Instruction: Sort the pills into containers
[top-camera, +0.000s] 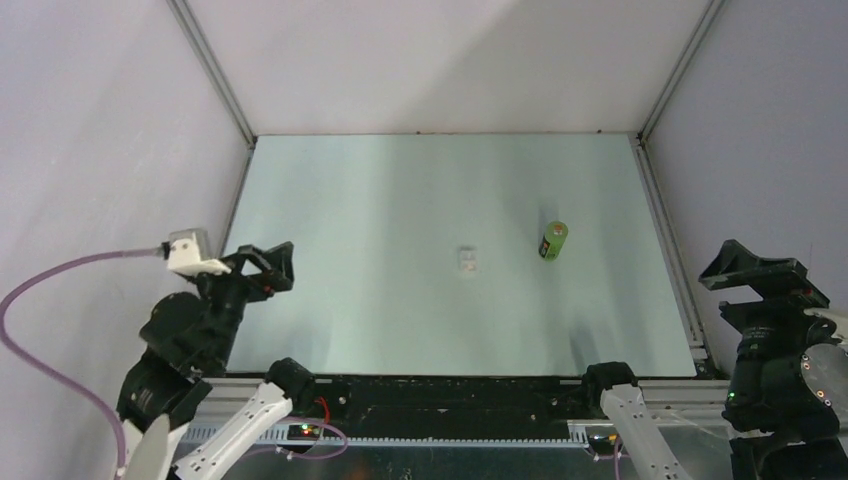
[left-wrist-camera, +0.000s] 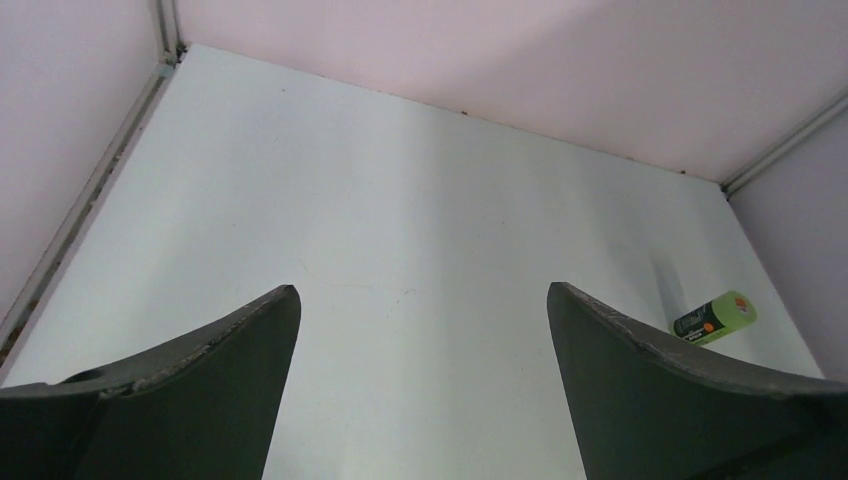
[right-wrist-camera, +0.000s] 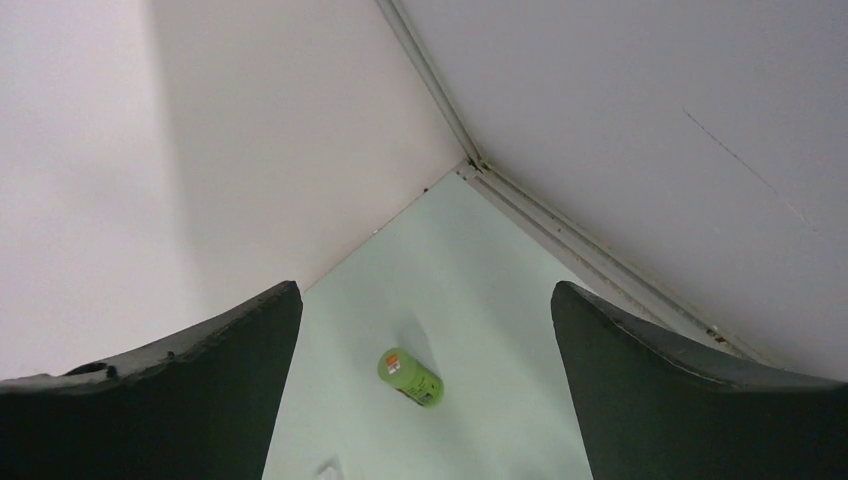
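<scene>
The containers (top-camera: 467, 261), a small clear box of two joined compartments, sit near the middle of the pale green table (top-camera: 400, 190); a corner of the box (right-wrist-camera: 328, 468) shows at the bottom of the right wrist view. No pills can be made out at this size. My left gripper (top-camera: 272, 264) (left-wrist-camera: 422, 290) hovers at the table's near left, open and empty, well left of the box. My right gripper (top-camera: 752, 268) (right-wrist-camera: 426, 286) is raised beyond the table's right edge, open and empty.
A green bottle (top-camera: 553, 241) (left-wrist-camera: 715, 318) (right-wrist-camera: 410, 376) with a red-orange label stands right of the box. White walls enclose the table on the left, back and right, with metal rails (top-camera: 665, 240) along the edges.
</scene>
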